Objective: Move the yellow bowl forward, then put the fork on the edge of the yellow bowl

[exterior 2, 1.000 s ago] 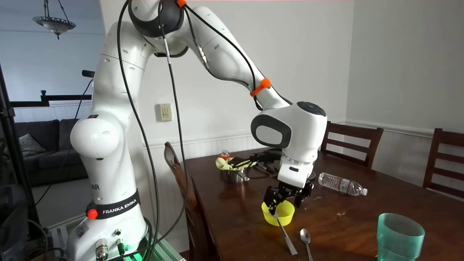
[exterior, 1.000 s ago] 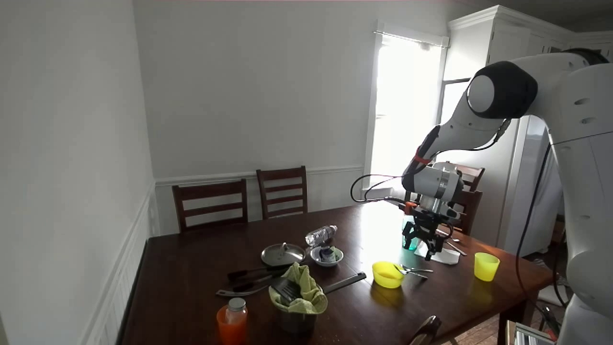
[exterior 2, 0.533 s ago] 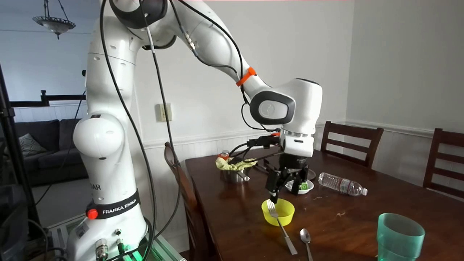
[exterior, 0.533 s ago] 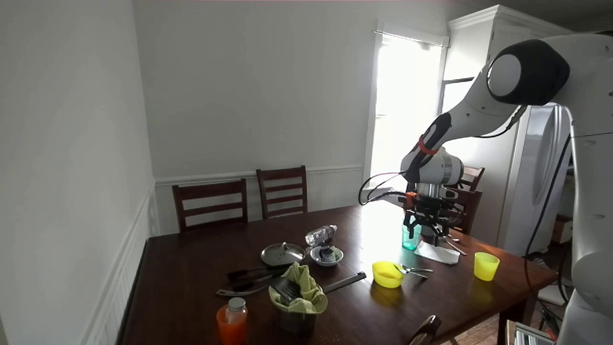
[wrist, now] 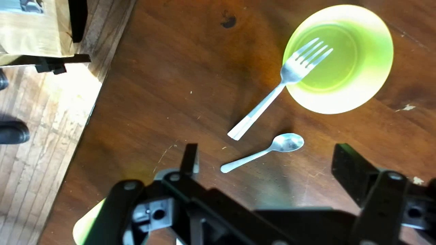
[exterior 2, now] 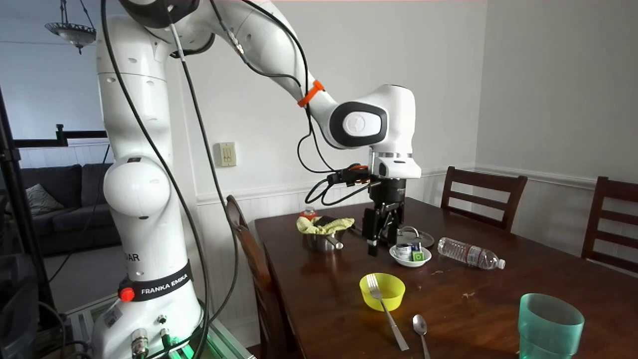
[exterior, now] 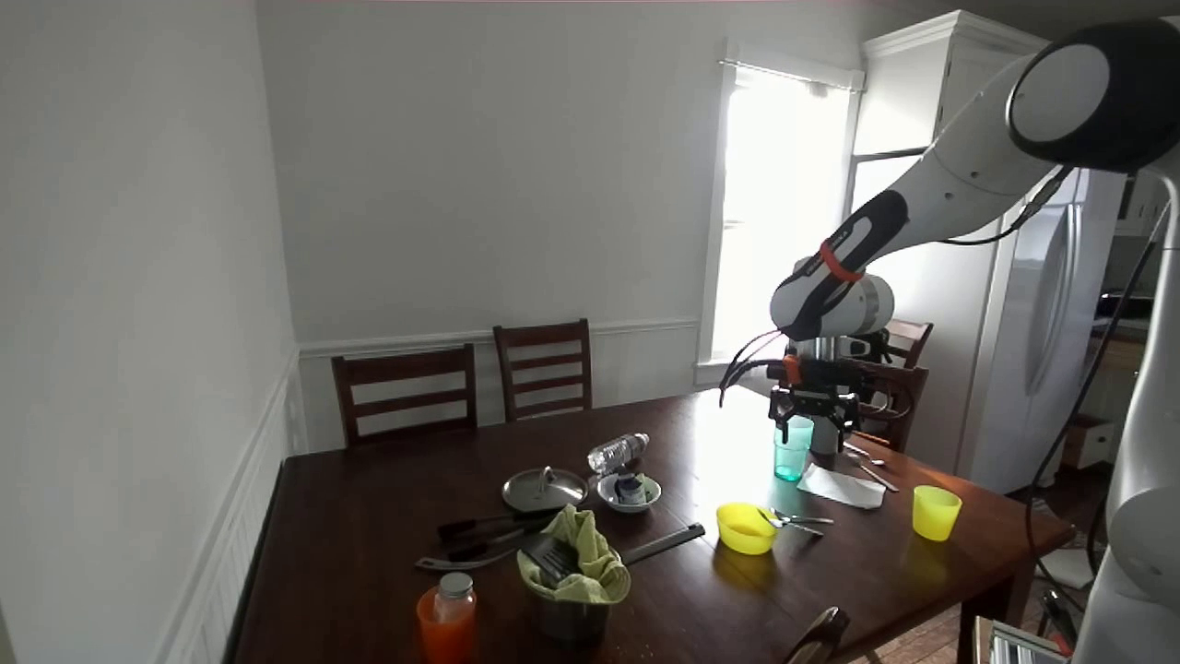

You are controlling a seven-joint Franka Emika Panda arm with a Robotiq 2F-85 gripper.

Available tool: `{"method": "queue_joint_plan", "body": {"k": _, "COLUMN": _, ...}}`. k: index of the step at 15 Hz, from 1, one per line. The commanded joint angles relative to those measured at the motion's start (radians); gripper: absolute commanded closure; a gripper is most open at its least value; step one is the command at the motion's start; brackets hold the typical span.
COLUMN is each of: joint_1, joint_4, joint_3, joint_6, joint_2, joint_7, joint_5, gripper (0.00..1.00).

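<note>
The yellow bowl (wrist: pixel 362 73) sits on the table (wrist: pixel 177 75). The fork (wrist: pixel 289 75) leans in over its edge, which props it up. The end effector (wrist: pixel 265 154) is spread wide, holding nothing, likely because the job is done.

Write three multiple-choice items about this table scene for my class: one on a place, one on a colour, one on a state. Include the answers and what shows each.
1. Where are the tines of the fork?
A. Inside the teal cup
B. Over the yellow bowl
C. Under the water bottle

2. What colour is the cloth in the pot?
A. Red
B. Blue
C. Yellow-green

3. How does the gripper stand?
A. Open
B. Shut on the spoon
C. Shut on the water bottle

Answers:
1. B: the wrist view shows the fork crossing the rim.
2. C: both exterior views show that colour.
3. A: in the wrist view its jaws are wide apart.
</note>
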Motion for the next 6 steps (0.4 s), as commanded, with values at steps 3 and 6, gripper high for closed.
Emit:
{"method": "queue_joint_plan", "body": {"k": 3, "joint_1": -0.024, "joint_4": -0.04, "joint_3": 0.048, "joint_6": 0.008, "joint_2": -0.059, "joint_7": -0.035, "joint_5": -0.038, "gripper": 0.0}}
{"method": "queue_joint_plan", "body": {"k": 6, "joint_1": -0.026, "joint_4": -0.046, "joint_3": 0.055, "joint_6": 0.009, "joint_2": -0.064, "joint_7": -0.037, "joint_5": -0.039, "gripper": 0.0}}
